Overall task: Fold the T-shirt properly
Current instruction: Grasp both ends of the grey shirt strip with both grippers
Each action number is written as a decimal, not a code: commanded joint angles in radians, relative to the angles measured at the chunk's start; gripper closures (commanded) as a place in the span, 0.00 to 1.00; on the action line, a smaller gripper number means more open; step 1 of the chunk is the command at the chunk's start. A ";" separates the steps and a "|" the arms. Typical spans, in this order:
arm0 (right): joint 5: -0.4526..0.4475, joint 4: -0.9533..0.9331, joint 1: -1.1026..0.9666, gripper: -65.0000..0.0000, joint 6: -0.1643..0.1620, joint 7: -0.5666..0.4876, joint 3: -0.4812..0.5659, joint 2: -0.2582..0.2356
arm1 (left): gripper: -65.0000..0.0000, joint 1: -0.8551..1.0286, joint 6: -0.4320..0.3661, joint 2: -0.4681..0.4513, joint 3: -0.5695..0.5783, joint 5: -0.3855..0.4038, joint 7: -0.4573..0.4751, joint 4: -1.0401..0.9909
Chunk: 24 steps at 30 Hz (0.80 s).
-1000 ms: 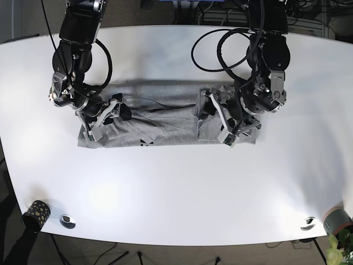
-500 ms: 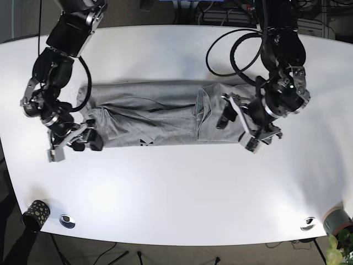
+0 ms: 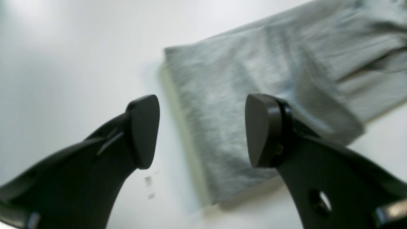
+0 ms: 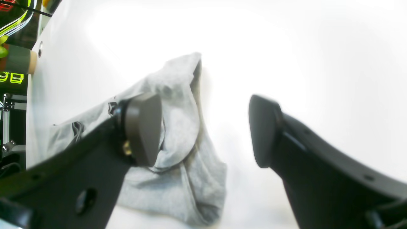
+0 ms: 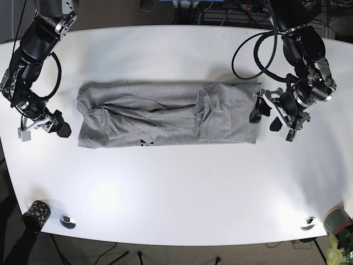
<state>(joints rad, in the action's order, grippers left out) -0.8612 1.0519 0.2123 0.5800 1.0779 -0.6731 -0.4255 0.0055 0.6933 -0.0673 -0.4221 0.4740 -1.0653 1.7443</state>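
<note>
The grey T-shirt [image 5: 165, 116] lies flat on the white table [image 5: 176, 187] as a long folded band, with a sleeve flap folded over near its right end. My left gripper [image 5: 265, 117] hovers just off the shirt's right edge, open and holding nothing. In the left wrist view the open left gripper [image 3: 202, 132] frames the T-shirt's [image 3: 254, 79] corner. My right gripper [image 5: 47, 128] is left of the shirt's left end, apart from it. Seen from the right wrist, the right gripper [image 4: 203, 128] is open, with the bunched T-shirt [image 4: 178, 178] end behind it.
A dotted black cup [image 5: 36, 214] and a metal disc [image 5: 67, 221] sit at the front left corner. Another metal disc [image 5: 308, 223] and a grey cylinder [image 5: 336, 220] sit at the front right. Cables hang behind the table's far edge.
Both grippers let go of the shirt and drew outward, right arm to the far left, left arm to the right. The shirt still lies as it did before.
</note>
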 commanded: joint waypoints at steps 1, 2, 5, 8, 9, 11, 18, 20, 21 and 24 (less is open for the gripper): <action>-0.017 0.014 -0.003 0.37 0.008 -0.015 -0.007 -0.009 | 0.41 -0.003 0.005 -0.007 -0.033 0.061 0.018 -0.010; -0.008 0.014 -0.015 0.37 0.008 -0.015 -0.007 -0.003 | 0.41 -0.003 0.005 -0.007 -0.047 0.084 0.018 -0.020; 0.006 0.018 -0.035 0.37 0.008 -0.014 -0.004 0.020 | 0.41 -0.003 0.005 -0.009 -0.077 0.124 0.018 -0.059; 0.009 0.018 -0.064 0.37 0.011 -0.011 -0.003 0.049 | 0.41 -0.003 0.005 -0.009 -0.113 0.157 0.018 -0.105; 0.012 0.018 -0.077 0.37 0.010 -0.011 -0.003 0.061 | 0.41 -0.003 0.005 -0.009 -0.123 0.168 0.018 -0.123; 0.012 0.020 -0.083 0.37 0.011 -0.011 -0.001 0.083 | 0.41 -0.008 0.005 -0.009 -0.129 0.180 0.018 -0.152; 0.010 0.072 -0.107 0.37 0.010 0.002 0.049 0.142 | 0.41 -0.012 0.005 -0.001 -0.103 0.174 0.020 -0.186; 0.012 0.126 -0.107 0.37 0.010 0.002 0.082 0.169 | 0.41 -0.012 0.005 -0.006 -0.062 0.174 0.021 -0.195; 0.012 0.146 -0.107 0.37 0.008 0.002 0.089 0.182 | 0.41 -0.012 0.005 -0.006 -0.050 0.174 0.021 -0.192; 0.013 0.164 -0.104 0.37 0.008 0.000 0.097 0.204 | 0.41 -0.009 0.005 -0.002 -0.036 0.177 0.021 -0.163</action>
<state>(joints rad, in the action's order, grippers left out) -0.8387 1.1954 0.0978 0.5850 1.0851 -0.5709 -0.2127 0.0071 0.6933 -0.0559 -0.4557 0.6289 -1.0622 1.5406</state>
